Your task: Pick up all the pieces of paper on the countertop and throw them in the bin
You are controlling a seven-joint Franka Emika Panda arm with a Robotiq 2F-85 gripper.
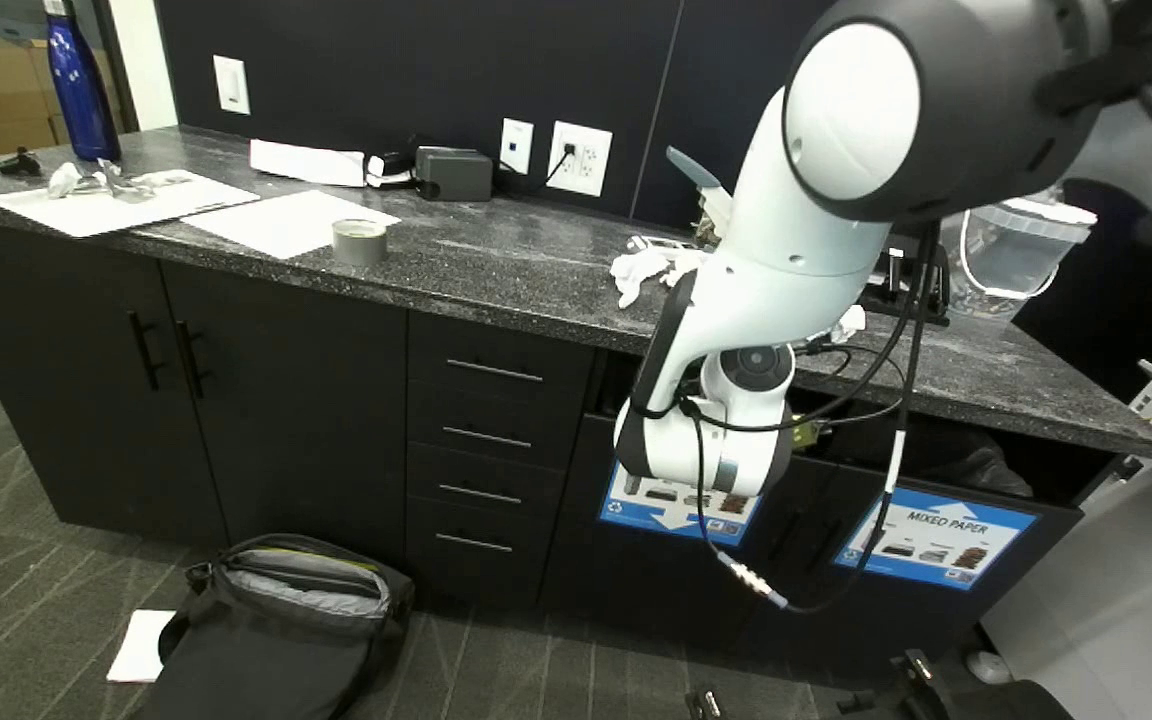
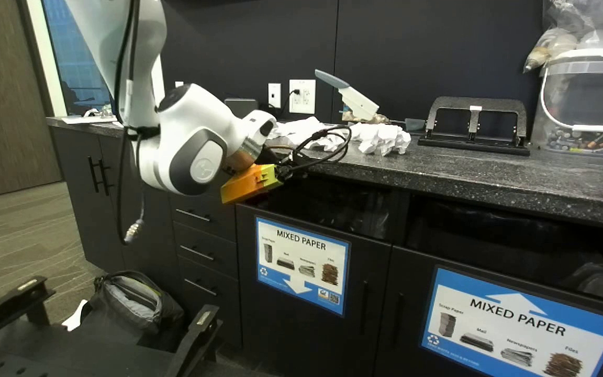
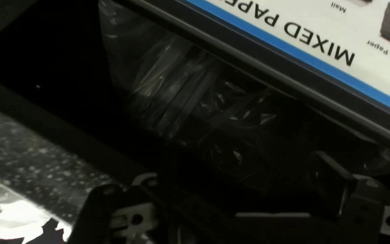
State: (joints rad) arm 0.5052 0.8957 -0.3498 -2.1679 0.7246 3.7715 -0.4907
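Crumpled white pieces of paper (image 2: 382, 138) lie bunched on the dark speckled countertop (image 2: 490, 170), towards its front edge. In an exterior view some wads (image 1: 641, 268) show left of the arm, and another (image 1: 848, 325) peeks out behind it. Part of the paper (image 3: 12, 218) also enters the wrist view's lower left corner. My gripper (image 3: 245, 183) points into the dark slot of the bin (image 2: 280, 309), below the counter edge. Its fingers stand wide apart, with no paper visible between them. Clear plastic liner (image 3: 178, 91) hangs inside the slot; its depth is too dark to read.
Beside the bin is another front with a MIXED PAPER label (image 2: 521, 324). On the counter stand a stapler (image 2: 354, 99), a hole punch (image 2: 471, 123), a clear bucket (image 2: 584, 115), a tape roll (image 1: 359, 242) and a blue bottle (image 1: 81, 90). A bag (image 1: 306, 620) lies on the floor.
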